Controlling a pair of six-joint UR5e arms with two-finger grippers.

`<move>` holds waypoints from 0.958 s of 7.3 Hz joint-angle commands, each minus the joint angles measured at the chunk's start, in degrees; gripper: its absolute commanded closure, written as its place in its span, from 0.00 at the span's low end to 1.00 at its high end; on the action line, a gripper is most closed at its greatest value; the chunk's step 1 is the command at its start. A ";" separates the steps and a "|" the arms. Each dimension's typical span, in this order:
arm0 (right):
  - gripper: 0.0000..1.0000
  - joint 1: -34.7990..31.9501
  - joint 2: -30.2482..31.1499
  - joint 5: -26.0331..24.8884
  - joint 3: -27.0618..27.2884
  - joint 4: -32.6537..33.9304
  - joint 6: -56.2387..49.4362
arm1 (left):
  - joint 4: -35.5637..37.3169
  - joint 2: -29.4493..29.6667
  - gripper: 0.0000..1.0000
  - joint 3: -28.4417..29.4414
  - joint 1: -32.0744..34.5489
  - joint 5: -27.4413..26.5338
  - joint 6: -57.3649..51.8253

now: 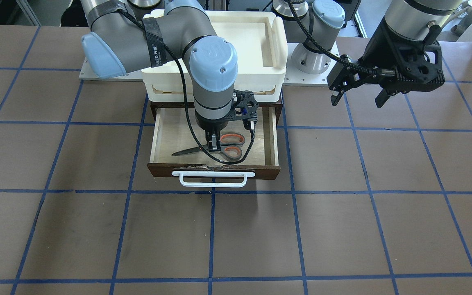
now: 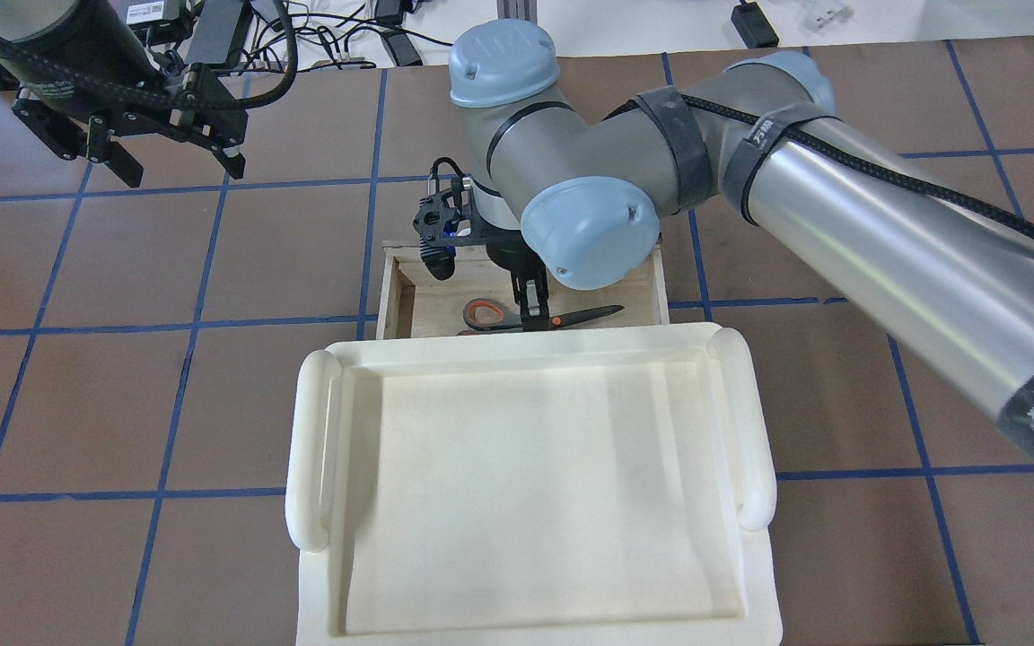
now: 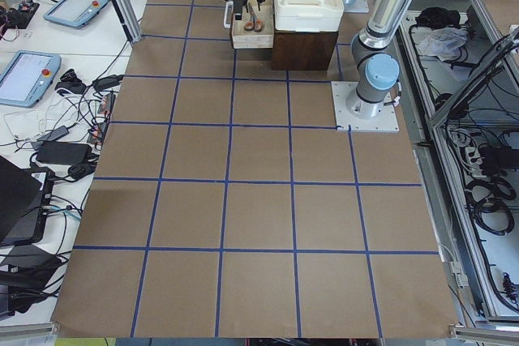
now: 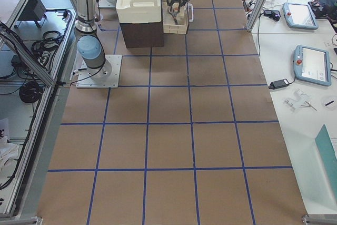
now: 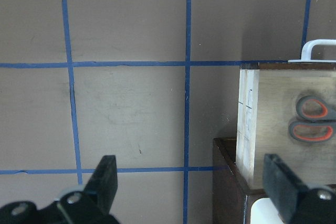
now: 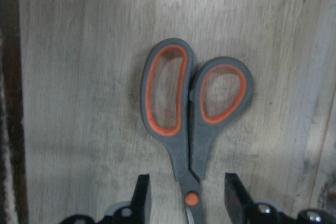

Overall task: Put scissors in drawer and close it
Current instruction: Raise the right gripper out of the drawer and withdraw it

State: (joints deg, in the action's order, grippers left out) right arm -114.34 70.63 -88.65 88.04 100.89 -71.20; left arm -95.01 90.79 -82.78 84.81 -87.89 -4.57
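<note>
Both jaws of the right gripper (image 6: 187, 198) stand parted astride the scissors (image 6: 182, 148), which lie flat on the drawer (image 1: 166, 131) floor beneath, so it can probably lift clear. Left gripper (image 1: 358, 100) gapes wide, idle.

A UR logo marks the blue joint cap (image 1: 212, 53); the black strap (image 1: 153, 41) partly reads "LEED".

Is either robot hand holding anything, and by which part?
Nothing is held. The right hand is open, astride the scissors at their pivot; they lie on the drawer floor. The left hand is open and empty.
</note>
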 commanded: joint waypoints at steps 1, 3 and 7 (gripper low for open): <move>0.01 0.95 1.86 -0.30 -1.37 1.24 7.23 | 0.00 0.00 0.00 -0.01 0.00 0.00 0.00; 0.00 4.54 4.59 -0.30 -2.60 2.90 26.37 | 0.00 0.26 0.00 0.08 0.00 -0.09 0.00; 0.00 15.45 8.03 -1.17 -2.61 3.17 63.44 | 8.32 5.69 0.00 1.04 6.57 -0.53 6.06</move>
State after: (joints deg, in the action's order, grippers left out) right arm -101.18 78.13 -89.10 85.45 103.85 -15.87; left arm -90.22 94.33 -81.90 88.38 -88.22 0.15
